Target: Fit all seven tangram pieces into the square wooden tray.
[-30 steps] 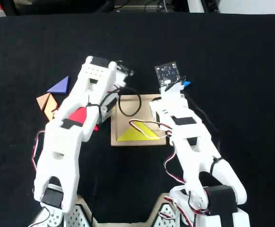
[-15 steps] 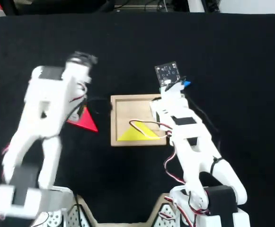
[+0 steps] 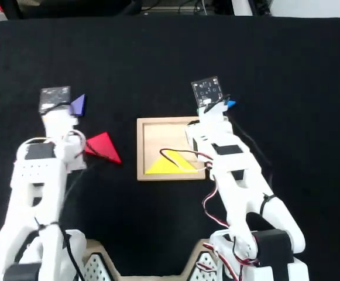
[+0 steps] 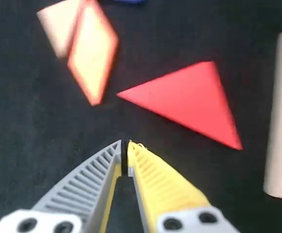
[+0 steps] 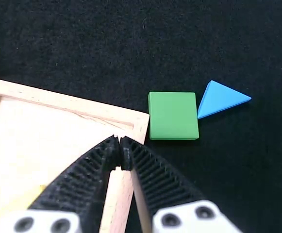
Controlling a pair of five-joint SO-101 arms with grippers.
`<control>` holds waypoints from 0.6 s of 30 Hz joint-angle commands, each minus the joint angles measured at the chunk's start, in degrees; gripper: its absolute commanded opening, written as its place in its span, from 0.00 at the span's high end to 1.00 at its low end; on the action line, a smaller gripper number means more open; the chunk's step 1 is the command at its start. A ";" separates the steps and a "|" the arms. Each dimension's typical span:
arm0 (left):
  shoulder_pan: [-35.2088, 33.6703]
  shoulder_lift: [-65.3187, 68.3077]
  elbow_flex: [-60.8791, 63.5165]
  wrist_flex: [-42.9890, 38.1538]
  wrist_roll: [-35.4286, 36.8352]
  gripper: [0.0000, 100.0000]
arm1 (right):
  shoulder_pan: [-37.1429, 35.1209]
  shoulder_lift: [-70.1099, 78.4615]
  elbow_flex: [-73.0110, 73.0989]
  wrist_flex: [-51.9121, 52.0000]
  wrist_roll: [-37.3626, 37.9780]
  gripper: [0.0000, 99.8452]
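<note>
At the far left of the table (image 3: 287, 64) the left arm (image 3: 38, 175) stands over the black cloth. Its gripper (image 4: 125, 145) has the jaws clenched tip to tip with nothing between them, and it hangs above bare cloth near the red triangle (image 4: 184, 102). A purple triangle (image 3: 78, 104) lies just beside the arm's wrist. In the left wrist view, an orange parallelogram (image 4: 92, 53) and a paler orange piece (image 4: 57, 24) lie touching each other, close to the red triangle. The red triangle lies flat between the left arm and the tray (image 3: 140, 149), apart from both. The square tray sits mid-table and holds one piece, a yellow triangle (image 3: 170, 165), in its near half. The right arm (image 3: 234, 175) reaches over the tray's right side. Its gripper (image 5: 119, 143) is also clenched and empty, tips above the tray's rim at the far right corner. Just outside that corner a green square (image 5: 173, 115) lies against the rim, and a blue triangle (image 5: 221, 98) touches the square's side.
</note>
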 commanded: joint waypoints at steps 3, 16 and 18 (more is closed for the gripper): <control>-1.19 10.64 -5.23 -2.64 -2.81 0.97 | 0.62 -2.24 -1.36 -0.97 0.00 0.99; 0.31 31.30 -22.37 -3.87 -2.46 0.97 | 0.70 -2.24 -1.36 -0.97 0.00 0.99; 1.98 32.35 -24.13 -3.87 -2.46 0.97 | 0.70 -2.24 -1.36 -0.97 0.00 0.99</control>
